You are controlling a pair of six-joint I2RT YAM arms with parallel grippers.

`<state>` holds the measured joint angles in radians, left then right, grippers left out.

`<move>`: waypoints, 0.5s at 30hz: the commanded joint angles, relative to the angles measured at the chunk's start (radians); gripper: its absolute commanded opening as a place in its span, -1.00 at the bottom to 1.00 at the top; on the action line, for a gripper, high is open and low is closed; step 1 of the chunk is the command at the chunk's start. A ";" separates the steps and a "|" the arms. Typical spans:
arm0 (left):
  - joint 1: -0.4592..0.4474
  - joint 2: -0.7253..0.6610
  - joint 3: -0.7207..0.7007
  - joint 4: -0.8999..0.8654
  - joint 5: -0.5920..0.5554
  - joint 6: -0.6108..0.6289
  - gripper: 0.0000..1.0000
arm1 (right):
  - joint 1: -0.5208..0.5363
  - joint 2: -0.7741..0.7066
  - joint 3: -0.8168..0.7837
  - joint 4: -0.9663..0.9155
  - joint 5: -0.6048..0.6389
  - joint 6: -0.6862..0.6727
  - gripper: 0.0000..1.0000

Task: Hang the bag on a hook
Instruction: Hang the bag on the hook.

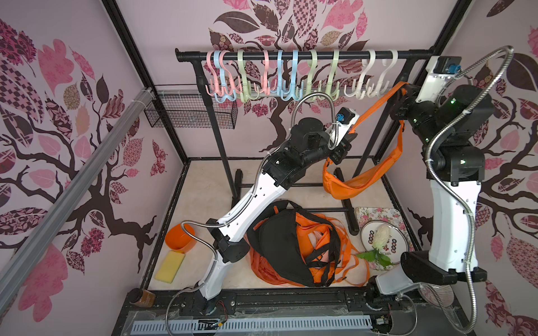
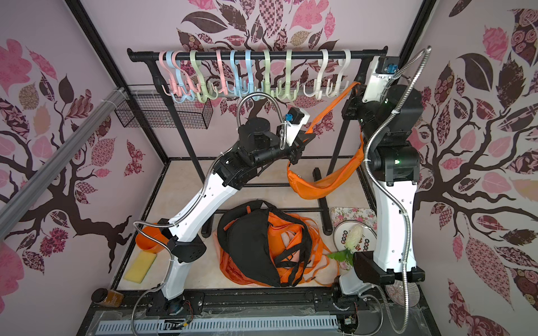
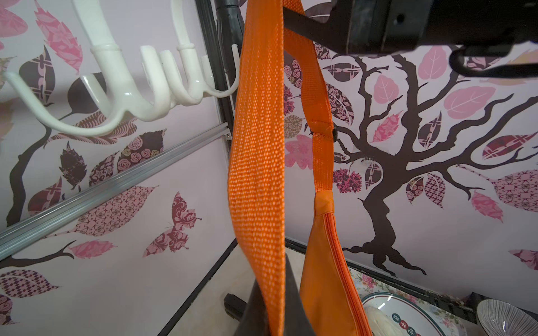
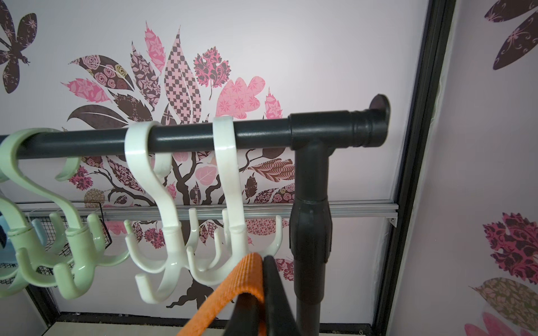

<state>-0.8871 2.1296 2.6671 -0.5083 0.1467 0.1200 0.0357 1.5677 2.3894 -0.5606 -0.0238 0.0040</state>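
- The orange bag point(image 1: 359, 183) is a small sling pouch, bright orange and curved like a banana, with a long woven strap point(image 1: 378, 107) in the same colour.
- It's up in the air on the right side of the rack, well clear of the floor, sagging between the two arms.
- The left gripper point(image 1: 336, 157) is clamped tight on the strap right by the low end of the pouch. In the left wrist view the strap point(image 3: 256, 174) runs straight down between dark fingers at the frame edge.
- The right gripper point(image 1: 406, 87) is higher, up near the end of the black rail point(image 1: 291, 54), and pinched closed on the top of the strap loop.
- Only the right wrist view shows that pinch properly. The strap point(image 4: 233, 288) folds over one black finger and is squeezed against the other.
- That fold sits just beside a lower prong of the last white hook point(image 4: 233, 247). I can't tell if they touch, but it's not hooked on yet as far as I can see.
- The left wrist view has the close-up stuff the top views miss: the dotted weave on the strap, and the zipper point(image 3: 334, 247) running along the pouch edge.
- Both top views give the whole layout. You see the strap climbing from the low arm to the high one, and a pile of black and orange bags point(image 1: 294, 247) on the floor underneath.
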 commanded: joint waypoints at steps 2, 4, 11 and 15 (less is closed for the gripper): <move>-0.004 0.002 0.056 0.028 0.039 -0.040 -1.00 | -0.062 0.070 0.121 -0.005 -0.059 0.032 -1.00; -0.004 0.006 0.058 0.052 0.045 -0.056 -1.00 | -0.087 0.101 0.162 -0.016 -0.101 0.056 -1.00; 0.000 0.052 0.106 0.073 0.046 -0.080 -1.00 | -0.183 0.184 0.215 -0.012 -0.297 0.157 -1.00; 0.004 0.062 0.093 0.072 0.040 -0.092 -1.00 | -0.202 0.215 0.219 -0.023 -0.385 0.185 -1.00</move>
<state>-0.8879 2.1860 2.7300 -0.4263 0.1661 0.0471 -0.1291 1.7473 2.5793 -0.6266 -0.3824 0.1402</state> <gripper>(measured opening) 0.047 0.057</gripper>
